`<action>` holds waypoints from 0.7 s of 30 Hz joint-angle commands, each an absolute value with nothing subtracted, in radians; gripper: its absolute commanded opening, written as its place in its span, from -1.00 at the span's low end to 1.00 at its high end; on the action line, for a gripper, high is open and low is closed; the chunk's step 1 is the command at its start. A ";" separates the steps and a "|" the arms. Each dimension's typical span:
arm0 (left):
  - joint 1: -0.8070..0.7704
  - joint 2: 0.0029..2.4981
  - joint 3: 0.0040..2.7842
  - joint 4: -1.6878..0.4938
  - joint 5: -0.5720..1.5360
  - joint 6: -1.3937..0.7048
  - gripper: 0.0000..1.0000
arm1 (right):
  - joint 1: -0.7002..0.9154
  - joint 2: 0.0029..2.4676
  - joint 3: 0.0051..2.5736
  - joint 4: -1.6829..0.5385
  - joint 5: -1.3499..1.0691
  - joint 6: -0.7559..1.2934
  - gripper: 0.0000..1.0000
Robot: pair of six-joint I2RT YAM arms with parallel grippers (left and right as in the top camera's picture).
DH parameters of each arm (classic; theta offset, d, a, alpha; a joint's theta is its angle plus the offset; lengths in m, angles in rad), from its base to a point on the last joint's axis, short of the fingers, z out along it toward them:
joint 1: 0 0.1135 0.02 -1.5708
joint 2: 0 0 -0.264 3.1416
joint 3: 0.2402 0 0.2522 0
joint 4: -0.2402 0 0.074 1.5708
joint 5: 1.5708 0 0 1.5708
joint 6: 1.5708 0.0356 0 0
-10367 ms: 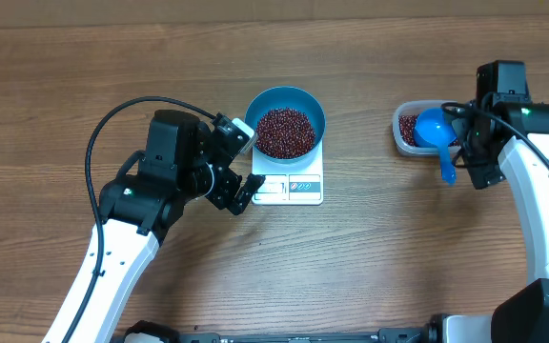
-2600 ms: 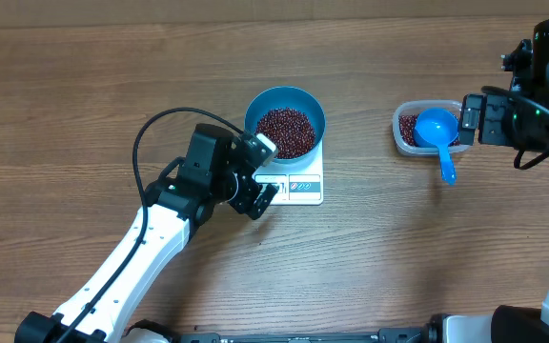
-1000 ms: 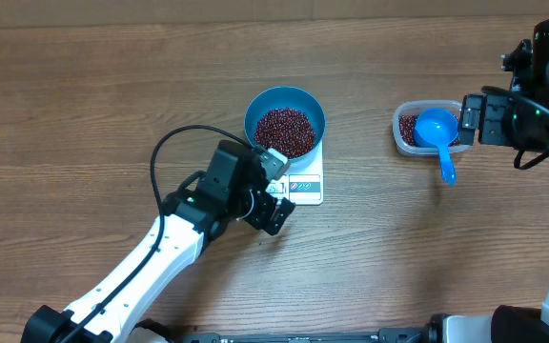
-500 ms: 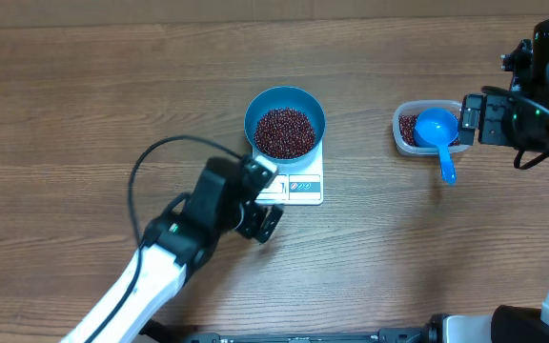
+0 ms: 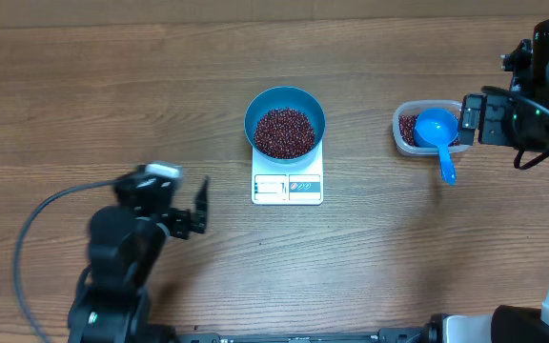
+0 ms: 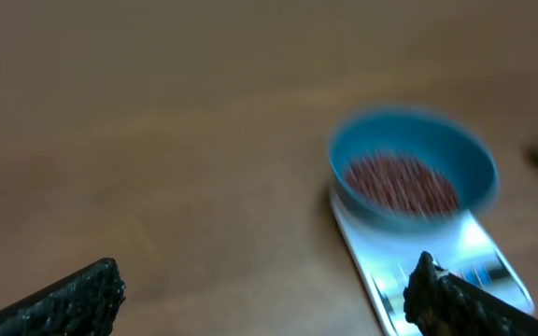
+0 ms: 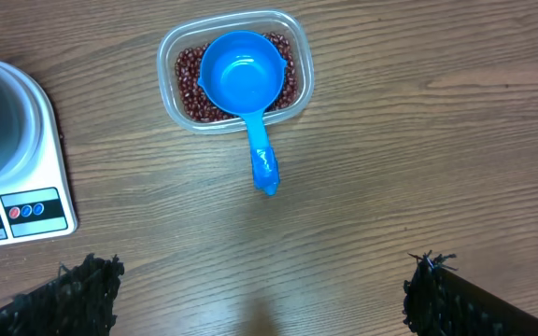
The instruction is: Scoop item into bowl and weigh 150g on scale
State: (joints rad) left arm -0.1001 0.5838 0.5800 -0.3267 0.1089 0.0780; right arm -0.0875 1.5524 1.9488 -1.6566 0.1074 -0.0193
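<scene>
One bowl (image 5: 285, 96), one scale (image 5: 287, 189), one tub (image 5: 397, 130), one scoop (image 5: 435, 128)

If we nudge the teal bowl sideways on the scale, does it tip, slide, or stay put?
Probably slides rather than tips: the bowl looks smooth and sits on the flat white top of the scale. The beans fill its lower part, so it is likely bottom-heavy. They lie loose, so a hard shove may shift or spill them.

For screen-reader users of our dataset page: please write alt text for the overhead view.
A teal bowl of red-brown beans sits on a small white kitchen scale on a wooden table. To its right, a blue scoop rests in a clear tub of beans, beside the open right gripper; the open left gripper is apart at lower left.
</scene>
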 commanded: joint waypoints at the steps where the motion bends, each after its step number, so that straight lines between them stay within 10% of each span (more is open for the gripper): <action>1: -0.026 0.482 0.577 -0.272 0.163 0.089 0.99 | -0.091 1.542 1.967 -1.651 0.099 -0.031 1.00; 21: 0.060 0.105 0.511 -0.132 0.162 0.090 0.99 | -0.091 1.542 1.967 -1.651 0.099 -0.031 1.00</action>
State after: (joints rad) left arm 0.0544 0.1493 0.5560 -0.1406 0.1501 0.0807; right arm -0.0872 1.5524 1.9488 -1.6566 0.1078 -0.0189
